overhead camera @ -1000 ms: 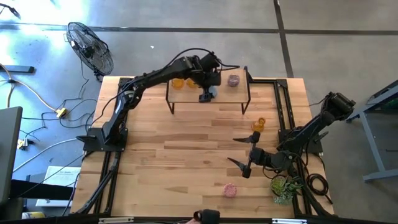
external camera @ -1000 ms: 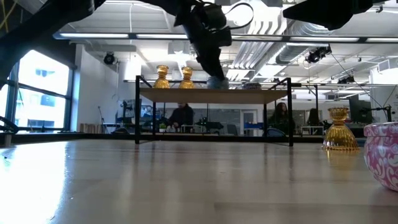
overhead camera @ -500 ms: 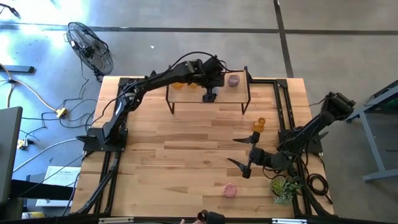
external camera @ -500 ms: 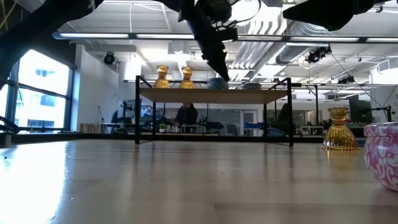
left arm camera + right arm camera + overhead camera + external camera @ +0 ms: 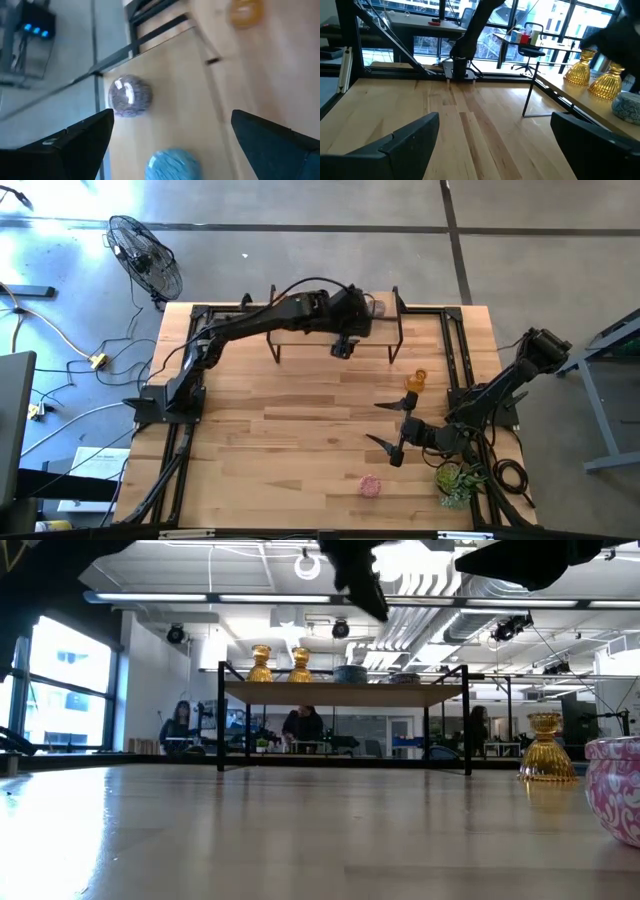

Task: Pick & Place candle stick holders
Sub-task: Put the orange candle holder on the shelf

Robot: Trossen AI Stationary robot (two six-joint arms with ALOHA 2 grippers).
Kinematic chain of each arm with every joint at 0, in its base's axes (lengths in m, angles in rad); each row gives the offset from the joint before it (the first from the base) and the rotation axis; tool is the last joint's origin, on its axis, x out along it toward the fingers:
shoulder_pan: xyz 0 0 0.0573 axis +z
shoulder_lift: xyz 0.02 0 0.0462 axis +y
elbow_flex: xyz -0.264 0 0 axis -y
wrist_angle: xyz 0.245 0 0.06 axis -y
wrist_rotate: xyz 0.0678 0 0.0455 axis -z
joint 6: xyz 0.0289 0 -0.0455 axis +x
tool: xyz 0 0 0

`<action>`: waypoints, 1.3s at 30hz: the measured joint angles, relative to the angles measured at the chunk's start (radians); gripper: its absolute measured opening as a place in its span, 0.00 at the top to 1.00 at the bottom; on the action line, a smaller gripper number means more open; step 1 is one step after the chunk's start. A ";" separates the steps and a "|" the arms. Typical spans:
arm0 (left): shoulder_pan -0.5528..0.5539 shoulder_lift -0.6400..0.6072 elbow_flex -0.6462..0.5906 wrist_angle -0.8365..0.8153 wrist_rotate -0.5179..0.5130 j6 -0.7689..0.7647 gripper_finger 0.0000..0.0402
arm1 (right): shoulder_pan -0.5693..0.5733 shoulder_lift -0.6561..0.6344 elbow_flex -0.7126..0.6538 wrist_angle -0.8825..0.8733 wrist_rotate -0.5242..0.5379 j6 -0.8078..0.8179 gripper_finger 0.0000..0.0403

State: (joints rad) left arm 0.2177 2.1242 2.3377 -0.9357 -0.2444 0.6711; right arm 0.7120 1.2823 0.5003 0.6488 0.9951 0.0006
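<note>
A low black-framed wooden shelf (image 5: 300, 340) stands at the table's far side. In the low view two amber holders (image 5: 260, 663) (image 5: 300, 663), a pale blue one (image 5: 350, 673) and a pink one (image 5: 405, 678) stand on it. My left gripper (image 5: 343, 345) hangs open and empty above the shelf, over the blue holder (image 5: 172, 162) and beside the pink one (image 5: 130, 95). A third amber holder (image 5: 415, 380) and a second pink one (image 5: 371, 486) stand on the table. My right gripper (image 5: 392, 425) waits open between those two.
A green potted plant (image 5: 455, 480) stands at the table's near right corner beside my right arm's base. Black frame rails run along the table's left and right sides. People show in the room beyond the shelf (image 5: 300, 725).
My left gripper has risen from the blue holder on the shelf and gone a little toward the table's right edge. The blue holder stays standing on the shelf next to the amber pair.
</note>
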 joint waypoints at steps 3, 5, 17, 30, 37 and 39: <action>-0.041 -0.058 0.002 -0.046 0.000 0.014 0.01 | 0.002 0.000 0.000 -0.002 -0.001 0.004 0.06; -0.063 -0.090 0.002 -0.106 0.001 0.001 0.01 | 0.002 0.000 0.000 -0.002 -0.010 0.011 0.06; -0.133 -0.213 0.002 -0.567 0.487 -0.289 0.01 | 0.011 0.000 0.006 -0.014 -0.036 0.007 0.06; -0.504 -0.225 -0.016 -0.635 0.450 -0.541 0.01 | 0.274 0.000 0.191 -0.046 0.505 -0.285 0.06; -0.832 -0.236 -0.016 -0.636 0.116 -0.814 0.01 | 0.382 0.000 0.206 -0.043 0.575 -0.201 0.10; -0.935 -0.235 -0.016 -0.636 -0.035 -0.913 0.01 | 0.396 0.000 0.205 -0.054 0.576 -0.174 0.12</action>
State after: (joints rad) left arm -0.7169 1.8887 2.3219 -1.5713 -0.2796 -0.2417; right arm 1.1084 1.2827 0.7050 0.5947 1.5706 -0.1732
